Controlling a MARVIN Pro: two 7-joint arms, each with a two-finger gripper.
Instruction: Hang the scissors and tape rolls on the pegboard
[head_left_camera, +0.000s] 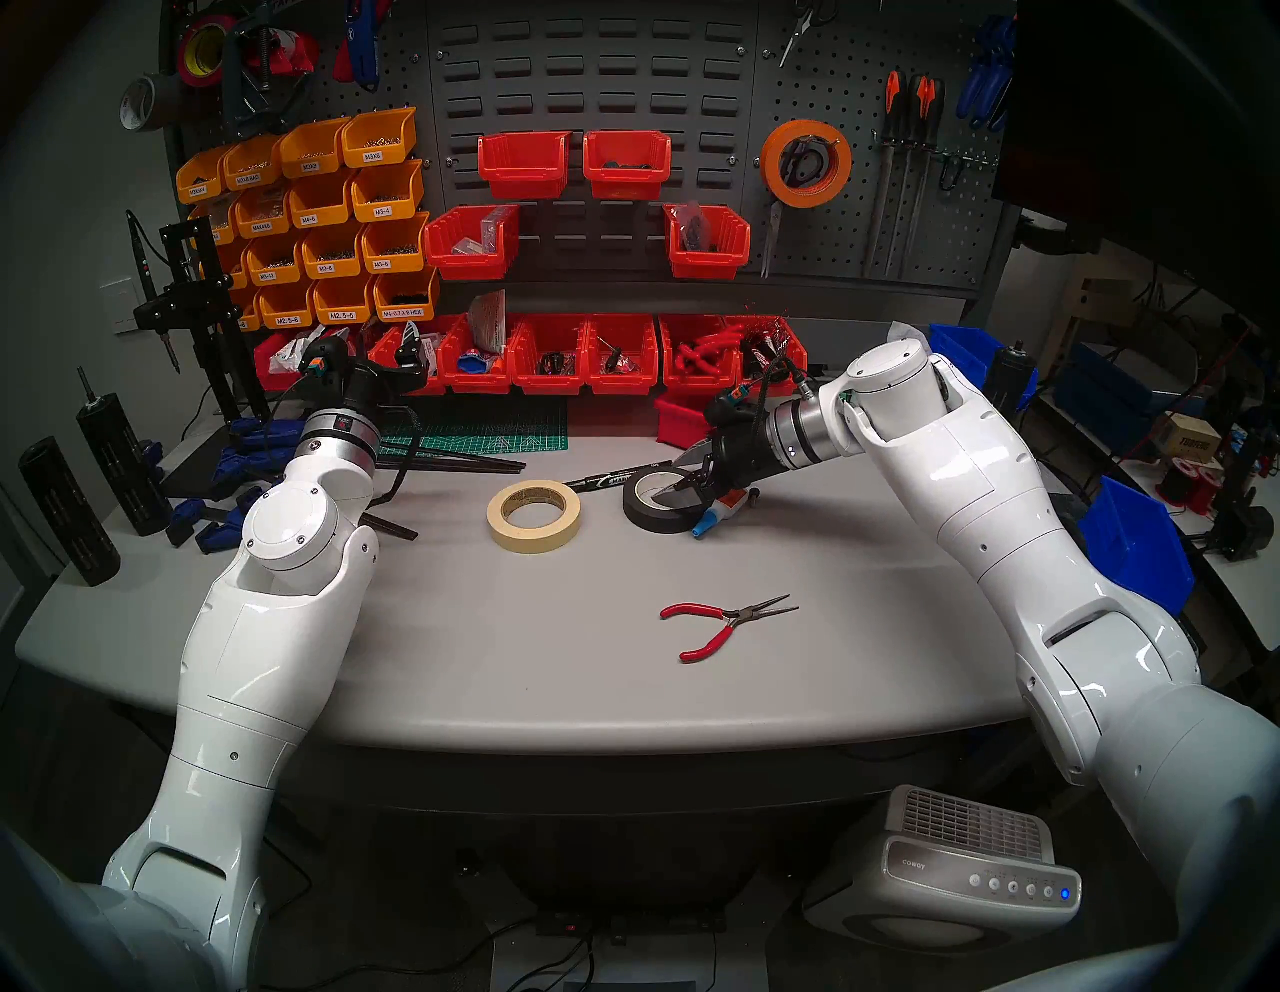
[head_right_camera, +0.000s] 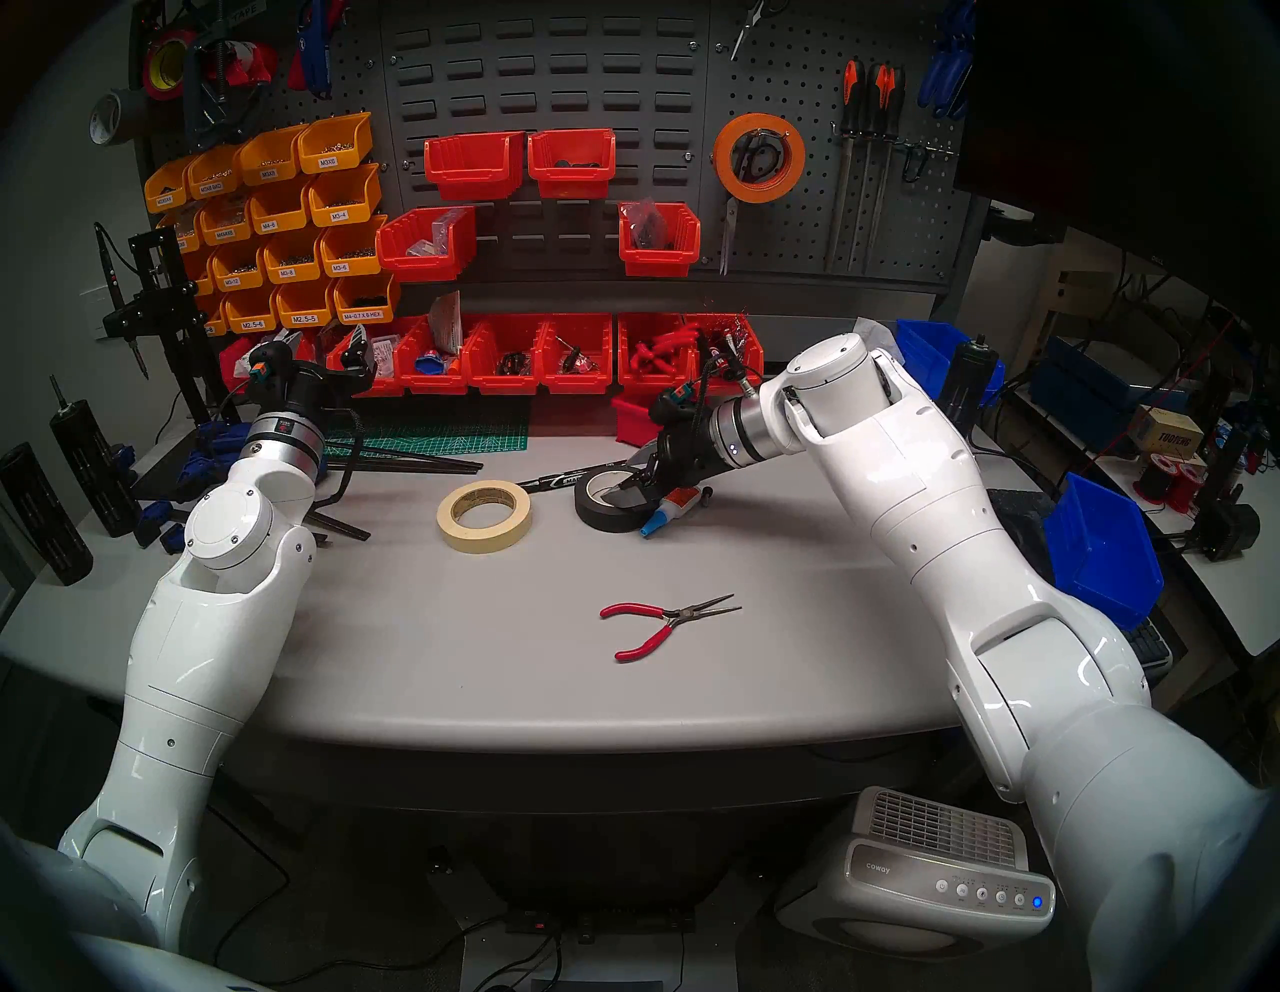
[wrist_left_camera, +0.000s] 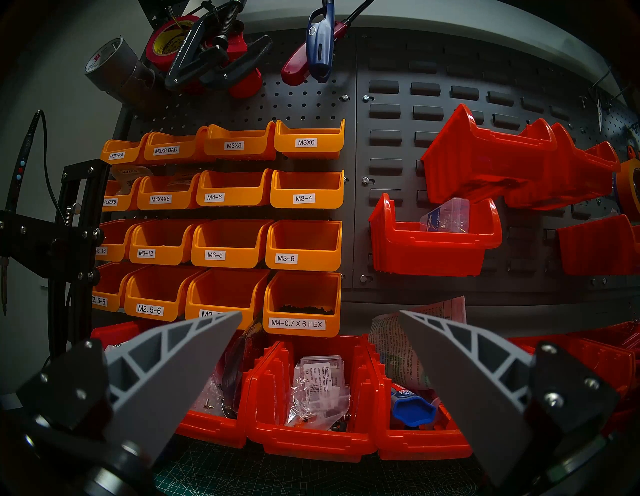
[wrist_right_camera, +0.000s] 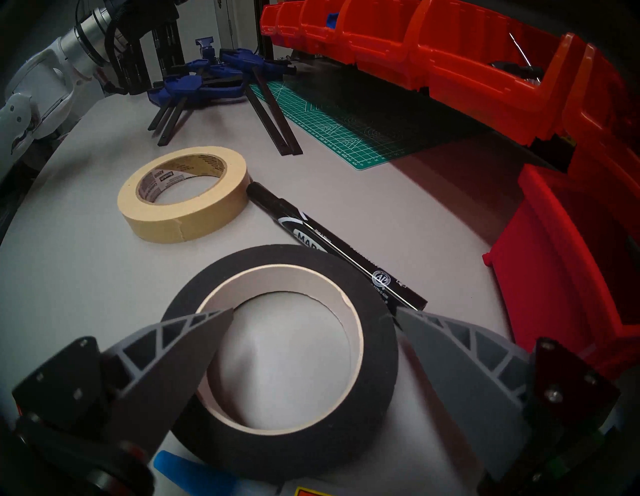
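The right gripper (wrist_right_camera: 311, 313) is held wide open over the black tape roll (wrist_right_camera: 287, 350), nothing yet being clamped: one grey finger (wrist_right_camera: 166, 363) is placed over the roll's white core hole, the other (wrist_right_camera: 460, 363) outside the roll's black wall, so that the wall is straddled. The roll is laid flat on the grey tabletop (head_left_camera: 485, 658). A black marker (wrist_right_camera: 332, 242) is seen just beyond the roll, and a blue-capped glue bottle (head_left_camera: 720, 512) just beside it under the wrist. The cream masking tape roll (head_left_camera: 533, 516) is laid flat near the marker's far end. Red-handled needle-nose pliers (head_left_camera: 724, 620) are left well apart, nearer the table's front edge.

The left gripper (wrist_left_camera: 320, 313) is likewise held wide open and empty, raised above the table and pointed at the orange bins (wrist_left_camera: 304, 246) and red bins (wrist_left_camera: 311, 415).

On the pegboard (head_left_camera: 852, 228) the orange tape roll (head_left_camera: 805, 164) is hung, and the scissors (head_left_camera: 776, 228) are hung behind it, their handles seen through its hole and their silver blades pointed down.
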